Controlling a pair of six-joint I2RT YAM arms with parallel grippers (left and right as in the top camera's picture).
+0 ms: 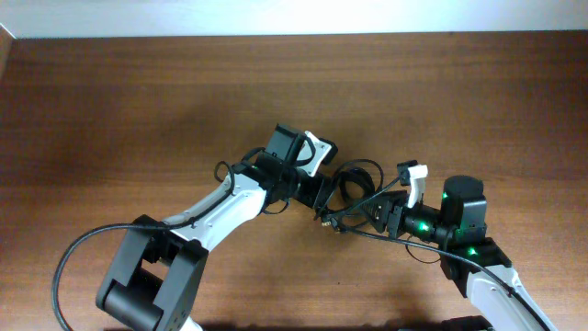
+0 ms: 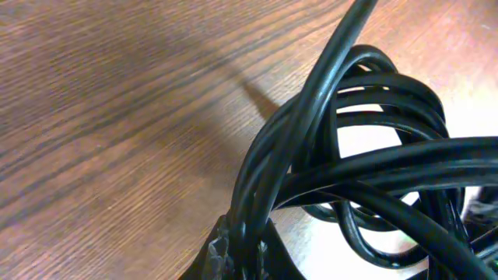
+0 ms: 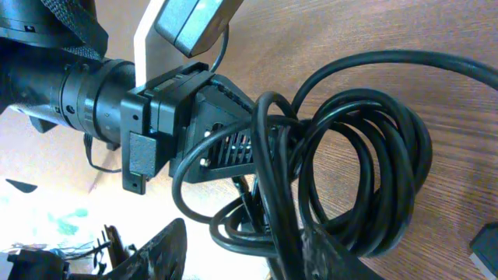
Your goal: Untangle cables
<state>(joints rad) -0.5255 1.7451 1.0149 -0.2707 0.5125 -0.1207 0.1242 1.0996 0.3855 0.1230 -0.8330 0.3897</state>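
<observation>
This looks like a robotics lab. A left arm [image 1: 219, 207] and a right arm [image 1: 485, 276], the latter showing green indicator lights [image 1: 424, 225], are mounted at a wood-grain counter [image 1: 110, 110]. A plain white wall [image 1: 276, 17] runs behind.

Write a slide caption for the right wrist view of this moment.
Left gripper shut on a looped bundle of black cables, wooden table behind.

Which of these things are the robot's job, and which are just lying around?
Job: the cables, a tangled black bundle; the left gripper, clamped on them; the right gripper, jaws apart around some strands.
Just there: the wooden table; the thick wire on the left arm.
</observation>
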